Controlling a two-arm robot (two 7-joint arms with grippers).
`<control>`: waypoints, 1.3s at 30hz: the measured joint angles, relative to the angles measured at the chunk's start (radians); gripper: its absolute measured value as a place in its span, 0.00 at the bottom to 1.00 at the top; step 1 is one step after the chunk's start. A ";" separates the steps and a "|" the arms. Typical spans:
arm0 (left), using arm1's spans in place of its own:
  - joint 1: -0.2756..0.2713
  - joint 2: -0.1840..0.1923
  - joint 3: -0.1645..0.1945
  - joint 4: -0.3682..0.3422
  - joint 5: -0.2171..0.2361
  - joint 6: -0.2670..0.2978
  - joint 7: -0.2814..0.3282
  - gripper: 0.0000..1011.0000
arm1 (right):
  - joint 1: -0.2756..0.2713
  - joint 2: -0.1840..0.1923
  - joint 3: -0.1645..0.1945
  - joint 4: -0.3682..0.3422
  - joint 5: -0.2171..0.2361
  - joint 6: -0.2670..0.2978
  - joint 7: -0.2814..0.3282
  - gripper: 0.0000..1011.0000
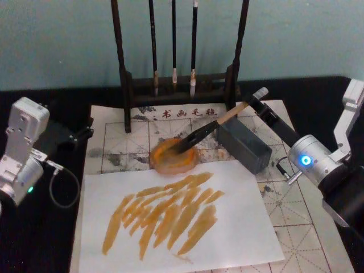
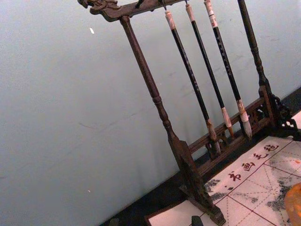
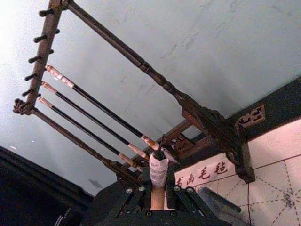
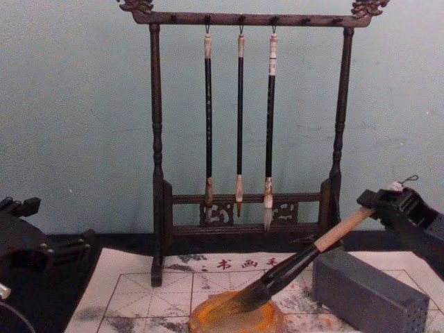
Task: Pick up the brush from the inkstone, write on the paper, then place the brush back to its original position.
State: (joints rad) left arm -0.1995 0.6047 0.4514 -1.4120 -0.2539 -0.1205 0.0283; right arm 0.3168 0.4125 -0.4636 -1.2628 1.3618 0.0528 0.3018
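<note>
The brush (image 1: pixel 210 128) leans with its dark tip in the orange inkstone (image 1: pixel 165 162), its tan handle rising to the back right. My right gripper (image 1: pixel 257 101) is shut on the handle's upper end. From the chest, the brush (image 4: pixel 305 260) slants up from the inkstone (image 4: pixel 272 319) into the right gripper (image 4: pixel 378 202). In the right wrist view its white end cap (image 3: pixel 158 169) sits between the fingers. The red-gridded paper (image 1: pixel 119 142) lies under the inkstone. My left gripper (image 1: pixel 65 136) is parked off the paper's left edge.
A plain white sheet (image 1: pixel 239 227) streaked with orange strokes covers the front of the paper. A grey rectangular block (image 1: pixel 244 145) lies just right of the inkstone, under the brush handle. A dark wooden stand (image 1: pixel 179 85) with three thin hanging brushes stands behind.
</note>
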 joint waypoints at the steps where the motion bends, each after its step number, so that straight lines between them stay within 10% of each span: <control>1: 0.000 0.000 0.000 0.000 0.000 0.000 0.000 0.99 | -0.001 -0.001 0.001 0.000 -0.001 0.002 -0.001 0.19; 39: 0.000 0.000 0.000 0.000 0.000 0.000 0.000 0.99 | -0.025 -0.024 0.031 0.004 0.006 0.046 -0.026 0.19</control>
State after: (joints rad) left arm -0.1995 0.6047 0.4514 -1.4119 -0.2539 -0.1205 0.0283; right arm 0.2916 0.3885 -0.4328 -1.2592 1.3673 0.0984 0.2755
